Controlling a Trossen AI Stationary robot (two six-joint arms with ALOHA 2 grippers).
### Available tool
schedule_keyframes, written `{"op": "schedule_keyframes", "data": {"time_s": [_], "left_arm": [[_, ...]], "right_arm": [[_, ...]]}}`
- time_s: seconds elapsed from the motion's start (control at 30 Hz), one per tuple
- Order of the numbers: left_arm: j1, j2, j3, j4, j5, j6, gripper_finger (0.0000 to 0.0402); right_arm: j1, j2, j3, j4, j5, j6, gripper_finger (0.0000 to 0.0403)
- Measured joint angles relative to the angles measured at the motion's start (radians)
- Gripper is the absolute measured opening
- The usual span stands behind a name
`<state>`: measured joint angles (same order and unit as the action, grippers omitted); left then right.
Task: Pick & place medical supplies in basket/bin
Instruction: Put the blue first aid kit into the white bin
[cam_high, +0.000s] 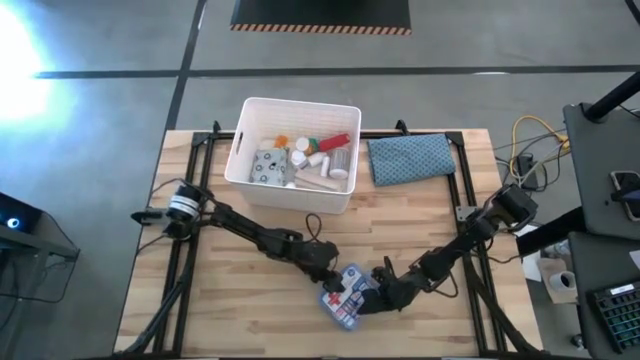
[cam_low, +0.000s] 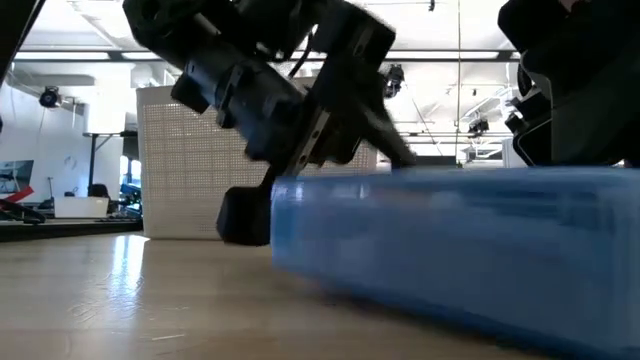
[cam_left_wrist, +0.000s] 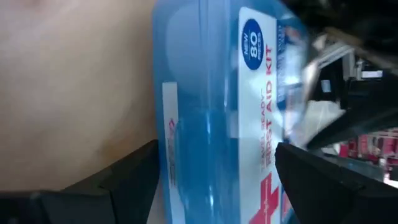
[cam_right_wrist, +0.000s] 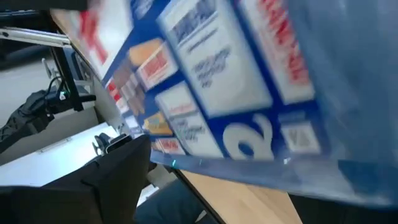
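The first-aid kit (cam_high: 347, 295), a flat translucent blue box with a white label and a red cross, lies near the table's near edge at the centre. My left gripper (cam_high: 325, 268) is at its far-left end and has the box between its fingers (cam_left_wrist: 216, 149). My right gripper (cam_high: 385, 288) is against the kit's right end, and the kit (cam_right_wrist: 236, 81) fills the right wrist view. The white tub (cam_high: 300, 103) stands at the far centre. It holds white bottles, an orange vial, a red tube, a green piece and white packs. My left gripper pinches the kit's far-left end. One finger (cam_left_wrist: 130, 174) is against its blue side wall (cam_left_wrist: 171, 155), the other (cam_left_wrist: 311, 174) against the labelled face (cam_left_wrist: 264, 124). It reaches in slanting downward from the table's left. The kit's underside (cam_low: 400, 290) is down on the wood.
A blue-grey patterned cloth (cam_high: 408, 158) lies flat to the right of the tub. Bare wood (cam_high: 250, 320) spreads between the tub and the kit and along the near edge. Cables and equipment (cam_high: 530, 150) sit off the table's right side.
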<state>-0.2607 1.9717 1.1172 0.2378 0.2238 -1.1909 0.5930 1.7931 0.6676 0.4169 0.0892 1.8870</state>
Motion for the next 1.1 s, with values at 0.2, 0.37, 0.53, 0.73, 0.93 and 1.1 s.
{"op": "schedule_keyframes", "data": {"time_s": [0.2,0.37,0.53,0.73,0.93,1.1], "left_arm": [[0.002,-0.012,0.063,0.032,-0.004,0.002,0.029],[0.002,-0.013,0.106,0.015,-0.01,0.049,0.029],[0.002,-0.013,0.108,0.003,-0.008,0.063,0.029],[-0.004,-0.016,0.103,-0.05,-0.019,0.116,0.028],[0.0,-0.016,0.104,-0.059,-0.026,0.15,0.0198],[0.002,-0.059,0.108,-0.142,-0.04,0.154,0.015]], "right_arm": [[-0.001,-0.001,-0.02,0.003,0.026,-0.014,0.0327],[-0.009,-0.001,-0.03,0.011,0.038,-0.056,0.0327],[-0.014,-0.003,-0.032,0.013,0.033,-0.068,0.0327],[-0.017,-0.02,-0.035,0.005,0.042,-0.14,0.0327],[-0.02,-0.056,-0.038,-0.021,0.056,-0.221,0.0327],[-0.01,-0.08,-0.04,-0.044,0.069,-0.322,0.0327]]}}
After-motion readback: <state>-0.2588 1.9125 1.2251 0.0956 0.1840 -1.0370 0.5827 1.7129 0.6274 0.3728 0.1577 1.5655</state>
